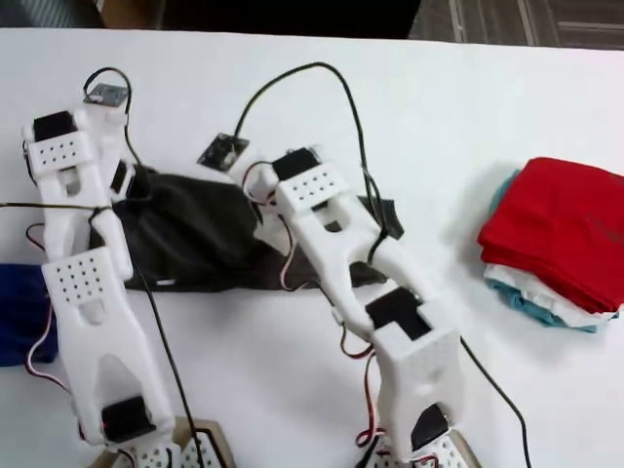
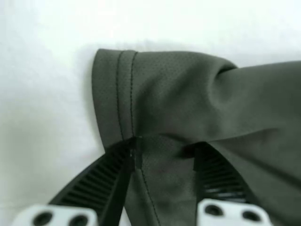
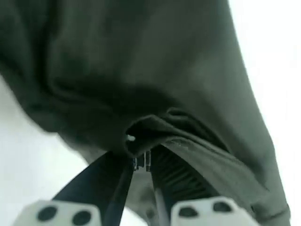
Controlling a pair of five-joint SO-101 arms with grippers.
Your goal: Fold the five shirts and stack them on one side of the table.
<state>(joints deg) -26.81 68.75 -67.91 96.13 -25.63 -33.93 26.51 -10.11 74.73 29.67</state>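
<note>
High view: dark shirt (image 1: 195, 234) centre, folded stack (image 1: 561, 229) at three o'clock.
Left gripper (image 2: 164, 157) is open near its hem; right gripper (image 3: 142, 161) clamps a fold.

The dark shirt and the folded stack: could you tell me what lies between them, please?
Mostly bare white table, with part of the right arm over it; the high view shows that gap between the dark shirt and the stack.
</note>
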